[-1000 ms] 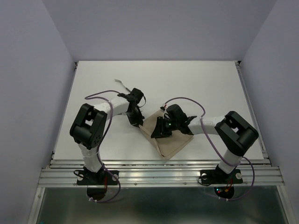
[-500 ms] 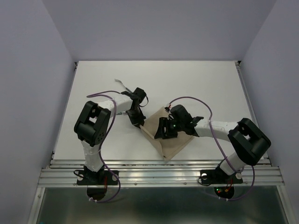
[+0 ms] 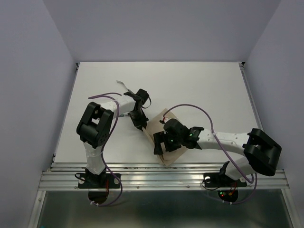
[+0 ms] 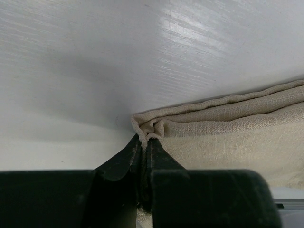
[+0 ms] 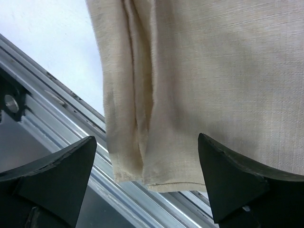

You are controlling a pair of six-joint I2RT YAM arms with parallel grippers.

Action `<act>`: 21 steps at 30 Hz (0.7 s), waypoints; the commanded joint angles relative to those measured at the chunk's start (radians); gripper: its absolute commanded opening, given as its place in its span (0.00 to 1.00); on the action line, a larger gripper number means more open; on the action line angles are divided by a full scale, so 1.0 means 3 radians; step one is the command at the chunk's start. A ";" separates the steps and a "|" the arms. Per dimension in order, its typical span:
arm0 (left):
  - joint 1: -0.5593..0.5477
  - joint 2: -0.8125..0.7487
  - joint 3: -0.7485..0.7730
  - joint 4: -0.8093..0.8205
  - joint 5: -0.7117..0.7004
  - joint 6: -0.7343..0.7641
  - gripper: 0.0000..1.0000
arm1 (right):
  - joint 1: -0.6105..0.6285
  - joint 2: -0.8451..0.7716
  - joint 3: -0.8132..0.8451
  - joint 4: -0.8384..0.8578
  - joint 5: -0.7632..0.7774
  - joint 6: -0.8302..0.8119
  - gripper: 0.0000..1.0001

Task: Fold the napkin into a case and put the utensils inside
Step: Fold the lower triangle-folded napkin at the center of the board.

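The beige napkin (image 3: 156,124) lies spread in a broad rectangle between the arms, its left edge folded over and its near end reaching the table's front edge. My left gripper (image 3: 141,124) is shut on the napkin's bunched left corner (image 4: 147,129), the cloth squeezed between the fingertips. My right gripper (image 3: 160,149) hovers over the napkin's near end (image 5: 190,85) with its jaws wide open and nothing between them (image 5: 147,164). The layered cloth edges (image 5: 135,118) show below it. A slim pale utensil (image 3: 124,85) lies on the table at the far left, behind the left arm.
The aluminium rail (image 5: 57,109) of the table's front edge runs just under the napkin's near end. Purple cables (image 3: 190,107) loop over both arms. White table surface (image 3: 199,85) stretches behind the napkin; grey walls enclose three sides.
The right gripper has opened wide and moved toward the near edge along the napkin. The right arm now covers more of the napkin. The left gripper keeps its pinch on the corner.
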State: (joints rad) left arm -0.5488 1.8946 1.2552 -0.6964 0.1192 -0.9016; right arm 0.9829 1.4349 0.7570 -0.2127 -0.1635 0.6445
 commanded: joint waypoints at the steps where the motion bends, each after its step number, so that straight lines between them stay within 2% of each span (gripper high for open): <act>1: -0.0032 0.0071 0.0075 -0.0154 -0.0060 -0.0047 0.00 | 0.0322 0.0084 0.0329 -0.0324 0.0834 -0.0118 0.95; 6: -0.0037 0.0071 0.0055 -0.0154 -0.0060 -0.0063 0.00 | 0.0609 0.0447 0.0560 -0.0508 0.1245 -0.0154 0.92; 8: -0.0037 0.0061 0.0055 -0.0159 -0.0065 -0.0063 0.00 | 0.0711 0.0524 0.0611 -0.0544 0.1378 -0.0149 0.81; 9: -0.0037 0.0061 0.0060 -0.0164 -0.0065 -0.0063 0.00 | 0.0712 0.0575 0.0636 -0.0549 0.1414 -0.0134 0.70; 11: -0.0037 0.0051 0.0055 -0.0159 -0.0070 -0.0047 0.00 | 0.0712 0.0606 0.0637 -0.0554 0.1495 -0.0083 0.60; 12: -0.0037 0.0041 0.0055 -0.0154 -0.0065 -0.0037 0.00 | 0.0712 0.0601 0.0621 -0.0554 0.1521 -0.0052 0.50; 15: -0.0037 0.0000 0.0034 -0.0128 -0.0080 -0.0027 0.00 | 0.0712 0.0581 0.0596 -0.0559 0.1644 -0.0006 0.37; 16: -0.0037 -0.0011 0.0029 -0.0123 -0.0075 -0.0012 0.00 | 0.0712 0.0576 0.0575 -0.0554 0.1670 -0.0001 0.28; 18: -0.0037 -0.0031 0.0004 -0.0097 -0.0070 -0.0001 0.00 | 0.0712 0.0555 0.0560 -0.0524 0.1670 0.0004 0.17; 19: -0.0032 -0.0036 -0.0007 -0.0087 -0.0065 0.0014 0.00 | 0.0712 0.0545 0.0550 -0.0513 0.1670 0.0014 0.05; 21: -0.0037 -0.0072 -0.0052 -0.0041 -0.0060 0.0039 0.00 | 0.0712 0.0509 0.0519 -0.0447 0.1634 -0.0001 0.01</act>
State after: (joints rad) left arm -0.5491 1.8980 1.2594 -0.7006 0.1196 -0.9058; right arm 1.1923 1.6238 0.9112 -0.3683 0.2821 0.6357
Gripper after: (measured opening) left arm 0.153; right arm 0.038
